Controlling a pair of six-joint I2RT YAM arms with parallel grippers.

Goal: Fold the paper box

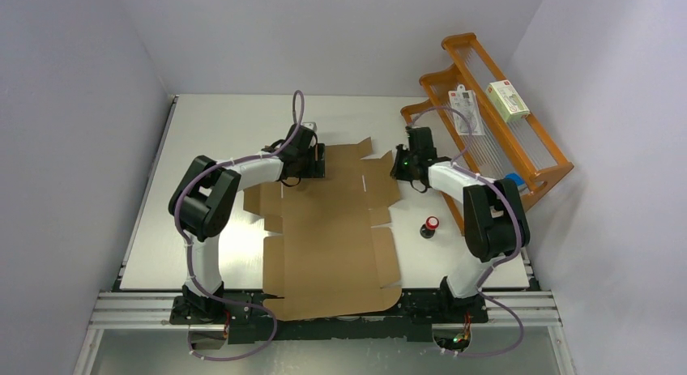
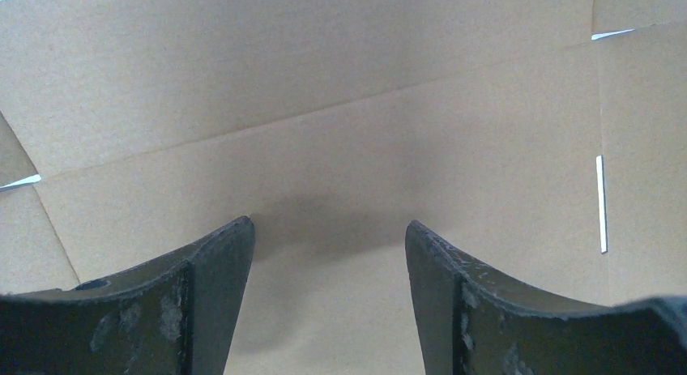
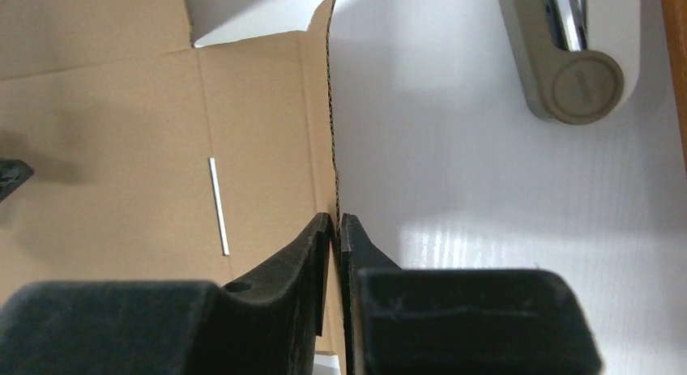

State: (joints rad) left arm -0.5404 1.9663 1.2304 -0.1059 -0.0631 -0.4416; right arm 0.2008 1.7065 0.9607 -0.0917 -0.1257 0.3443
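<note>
Entering the paper box (image 1: 332, 237) as lying on the white table (image 1: 219, 124) between the two arms, reaching from the near edge up to both grippers at its far end. Presenting mostly as a flat die-cut sheet of brown corrugated board: showing creases, slits and side flaps, but standing no wall upright and closing no lid. Pinching the far right flap by its outer edge with the right gripper (image 3: 336, 223), jaws drawn almost together with only the thickness of the board between them; showing that edge end-on in the right wrist view, so perhaps tilting the flap up from the table, though not clearly enough to say how far. Hanging the left gripper (image 2: 328, 229) over the far left panel, jaws spread wide and holding nothing; not showing whether the fingertips (image 2: 235, 237) are touching the board. Judging progress as barely begun: at most starting on one far flap, and leaving all the side walls, the tuck flaps and the lid to be raised and locked. Noting also, outside the task: a wooden rack (image 1: 466, 41) at the right wall carrying a small white-and-green carton (image 1: 508, 100), and a small red-capped object (image 1: 429, 226) standing on the table just beside the sheet's right side.
</note>
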